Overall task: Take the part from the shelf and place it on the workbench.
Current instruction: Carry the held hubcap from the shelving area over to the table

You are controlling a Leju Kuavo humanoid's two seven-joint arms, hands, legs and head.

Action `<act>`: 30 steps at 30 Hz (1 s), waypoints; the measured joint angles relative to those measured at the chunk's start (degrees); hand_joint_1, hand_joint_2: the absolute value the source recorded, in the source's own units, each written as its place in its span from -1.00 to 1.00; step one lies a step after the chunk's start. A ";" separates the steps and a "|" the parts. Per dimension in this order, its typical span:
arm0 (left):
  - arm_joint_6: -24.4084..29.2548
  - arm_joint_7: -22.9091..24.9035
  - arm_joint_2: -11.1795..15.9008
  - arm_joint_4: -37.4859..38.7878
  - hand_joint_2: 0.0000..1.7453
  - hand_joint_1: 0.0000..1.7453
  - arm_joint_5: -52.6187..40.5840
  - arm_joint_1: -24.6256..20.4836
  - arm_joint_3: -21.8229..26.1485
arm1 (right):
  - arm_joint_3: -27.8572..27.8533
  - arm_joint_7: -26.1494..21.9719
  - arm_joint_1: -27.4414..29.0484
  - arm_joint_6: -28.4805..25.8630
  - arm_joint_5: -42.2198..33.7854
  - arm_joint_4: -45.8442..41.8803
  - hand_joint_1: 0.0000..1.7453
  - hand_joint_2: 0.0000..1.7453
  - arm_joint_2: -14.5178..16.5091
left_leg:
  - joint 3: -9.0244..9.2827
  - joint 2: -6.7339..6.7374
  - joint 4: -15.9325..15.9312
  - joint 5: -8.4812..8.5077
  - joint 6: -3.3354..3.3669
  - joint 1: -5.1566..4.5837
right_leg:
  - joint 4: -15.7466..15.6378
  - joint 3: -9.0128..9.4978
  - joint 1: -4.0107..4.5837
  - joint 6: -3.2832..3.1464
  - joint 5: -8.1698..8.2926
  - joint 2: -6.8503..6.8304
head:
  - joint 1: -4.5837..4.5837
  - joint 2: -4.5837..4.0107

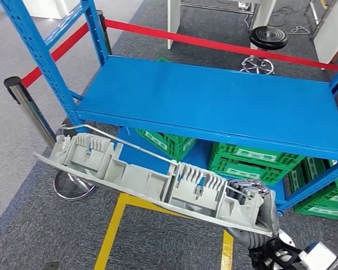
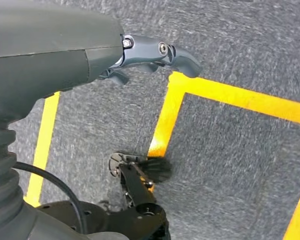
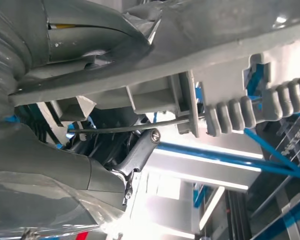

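Observation:
A long grey plastic part (image 1: 150,180) with ribbed blocks and a thin metal rod hangs in the air in front of the blue shelf (image 1: 214,101). My right hand (image 1: 261,216) grips its right end from below, and the part slopes up to the left. In the right wrist view the part (image 3: 231,65) lies across the hand (image 3: 103,165), whose fingers (image 3: 141,150) curl around it. My left hand (image 2: 156,55) hangs over the carpet with its fingers curled in and holds nothing.
Green crates (image 1: 244,163) sit on the shelf's lower level. A chrome stanchion (image 1: 29,107) with red belt (image 1: 201,40) stands at the left. Yellow floor lines (image 1: 112,230) mark the grey carpet. A black stool (image 1: 267,38) is behind the shelf.

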 joint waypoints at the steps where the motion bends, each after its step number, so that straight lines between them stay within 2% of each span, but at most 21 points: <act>1: 0.00 0.00 -0.02 0.00 1.00 -1.00 0.00 -0.02 0.01 | 0.01 0.00 -0.01 0.00 0.00 0.01 1.00 1.00 -0.01 | -0.05 -0.76 0.22 -0.08 -0.16 0.01 | -4.08 1.80 -0.16 -0.05 1.91 1.07 | 0.00 0.00; 2: 0.01 0.00 -0.01 0.00 1.00 -1.00 0.00 -0.07 0.01 | 0.02 -0.01 0.01 0.00 0.00 0.00 1.00 1.00 -0.01 | -0.26 -1.49 0.61 -0.19 -0.39 -0.02 | -7.68 3.43 -0.34 -0.09 3.08 2.17 | -0.02 0.00; 4: 0.01 0.00 0.00 0.00 1.00 -1.00 0.00 -0.06 0.01 | 0.04 -0.01 0.05 0.00 -0.01 -0.02 1.00 1.00 -0.01 | -0.96 -2.68 1.12 -0.12 -1.08 -0.02 | -10.42 4.87 -0.44 -0.23 3.22 3.44 | -0.06 0.00; 6: 0.02 0.00 0.05 0.00 1.00 -1.00 0.00 0.15 0.02 | 0.03 -0.01 0.06 0.00 -0.01 -0.04 1.00 1.00 -0.03 | -1.57 -3.53 1.30 0.12 -1.78 0.16 | -10.45 4.95 -0.37 -0.72 3.34 2.50 | -0.04 0.00; 8: 0.05 0.00 0.10 0.00 1.00 -1.00 0.00 0.29 0.03 | 0.02 -0.02 0.01 0.00 -0.01 -0.05 1.00 1.00 -0.04 | -2.43 -1.78 3.04 -1.06 -2.40 0.07 | -10.62 4.96 -0.47 -1.44 3.56 1.18 | -0.26 0.00; 10: 0.07 0.00 0.08 0.00 1.00 -1.00 0.00 0.15 0.00 | -0.01 -0.04 0.07 -0.01 -0.04 -0.07 1.00 1.00 -0.05 | -5.00 1.31 9.02 -4.53 -2.94 0.02 | -10.71 4.94 -0.40 -1.89 3.60 -0.36 | -0.58 0.00; 12: 0.05 0.00 0.03 0.00 1.00 -1.00 0.00 0.04 -0.03 | -0.07 -0.02 0.18 -0.01 -0.05 -0.07 1.00 1.00 -0.05 | -8.08 2.43 16.29 -7.68 -3.25 0.24 | -10.69 4.89 -0.20 -2.04 3.53 -2.02 | -0.67 0.00; 13: 0.05 0.00 0.01 0.00 1.00 -1.00 0.00 0.06 -0.04 | -0.09 -0.01 0.19 -0.01 -0.04 -0.07 1.00 1.00 -0.05 | -8.64 2.56 17.87 -7.91 -3.27 0.31 | -10.69 4.89 -0.13 -2.07 3.50 -2.82 | -0.68 0.00; 14: 0.04 0.00 0.01 0.00 1.00 -1.00 0.00 0.13 -0.04 | -0.09 0.00 0.18 -0.01 -0.03 -0.07 1.00 1.00 -0.05 | -8.00 2.69 16.92 -6.92 -3.19 0.33 | -10.68 4.93 -0.07 -2.07 3.47 -3.57 | -0.69 0.00; 15: 0.04 0.00 0.03 0.00 1.00 -1.00 0.00 0.19 -0.03 | -0.10 0.00 0.16 0.00 -0.03 -0.07 1.00 1.00 -0.05 | -6.26 3.06 13.69 -5.03 -2.96 0.27 | -10.68 5.02 0.00 -2.06 3.42 -4.27 | -0.69 0.00; 17: 0.04 0.00 0.09 -0.01 1.00 -1.00 0.00 0.19 -0.03 | -0.13 -0.01 0.14 0.00 -0.03 -0.07 1.00 1.00 -0.05 | -1.96 5.70 5.26 -1.83 -2.12 -0.34 | -10.69 5.23 0.19 -1.91 3.26 -5.51 | -0.66 0.00; 19: 0.05 0.00 0.10 -0.04 1.00 -1.00 0.00 0.04 -0.05 | -0.14 -0.02 0.13 0.00 -0.03 -0.07 1.00 1.00 -0.05 | -0.25 7.58 1.28 -1.05 -1.35 -1.06 | -10.67 5.27 0.40 -1.56 3.14 -6.69 | -0.61 0.00; 21: 0.06 0.00 0.09 -0.06 1.00 -1.00 0.00 0.08 -0.03 | -0.14 -0.02 0.10 0.00 -0.02 -0.07 1.00 1.00 -0.05 | -0.45 6.63 0.91 -0.89 -0.88 -1.22 | -10.85 5.43 0.49 -1.03 3.09 -7.85 | -0.61 0.00; 22: 0.06 0.00 0.08 -0.08 1.00 -1.00 0.00 0.19 -0.02 | -0.14 -0.01 0.05 0.00 -0.01 -0.07 1.00 1.00 -0.05 | -0.36 5.99 0.56 -0.65 -0.63 -1.06 | -10.75 5.45 0.45 -0.73 2.74 -7.55 | -0.60 0.00; 24: 0.08 0.00 0.09 -0.11 1.00 -1.00 0.00 0.21 0.03 | -0.11 -0.01 0.00 0.00 -0.01 -0.08 1.00 1.00 -0.06 | -0.10 4.66 -0.20 -0.07 -0.01 -0.63 | -7.98 4.30 0.34 -0.33 0.63 -4.70 | -0.44 0.00; 25: 0.08 0.00 0.08 -0.12 1.00 -1.00 0.00 0.14 0.04 | -0.10 -0.02 0.02 0.00 -0.02 -0.07 1.00 1.00 -0.07 | -0.14 4.00 -0.34 0.11 0.16 -0.51 | -4.63 2.72 0.25 -0.27 -1.18 -2.71 | -0.30 0.00; 26: 0.08 0.00 0.08 -0.12 1.00 -1.00 0.00 0.05 0.05 | -0.07 -0.03 0.07 0.00 -0.02 -0.07 1.00 1.00 -0.07 | -0.24 3.29 -0.34 0.20 0.29 -0.49 | -0.56 0.80 0.23 -0.26 -2.99 -1.41 | -0.21 0.00; 27: 0.06 0.00 0.04 -0.11 1.00 -1.00 0.00 0.01 0.05 | -0.05 -0.02 0.15 0.00 -0.02 -0.06 1.00 1.00 -0.07 | -0.31 2.52 -0.30 0.22 0.33 -0.53 | 3.11 -1.04 0.24 -0.23 -4.25 -0.83 | -0.12 0.00; 28: 0.02 0.00 -0.02 -0.11 1.00 -1.00 0.00 0.02 0.04 | -0.04 0.01 0.20 0.00 -0.01 -0.05 1.00 1.00 -0.08 | -0.34 1.70 -0.25 0.23 0.35 -0.57 | 5.15 -2.20 0.26 -0.22 -4.44 -0.63 | -0.09 0.00; 29: 0.00 0.00 -0.06 -0.11 1.00 -1.00 0.00 0.03 0.04 | -0.02 0.03 0.22 0.00 0.01 -0.04 1.00 1.00 -0.08 | -0.32 0.90 -0.16 0.23 0.34 -0.58 | 4.87 -2.30 0.26 -0.23 -3.41 -0.56 | -0.09 0.00; 30: -0.01 0.00 -0.09 -0.11 1.00 -1.00 0.00 0.04 0.04 | -0.01 0.04 0.23 0.00 0.01 -0.04 1.00 1.00 -0.09 | -0.29 0.08 -0.04 0.19 0.29 -0.56 | 2.31 -1.32 0.22 -0.24 -1.39 -0.41 | -0.09 0.00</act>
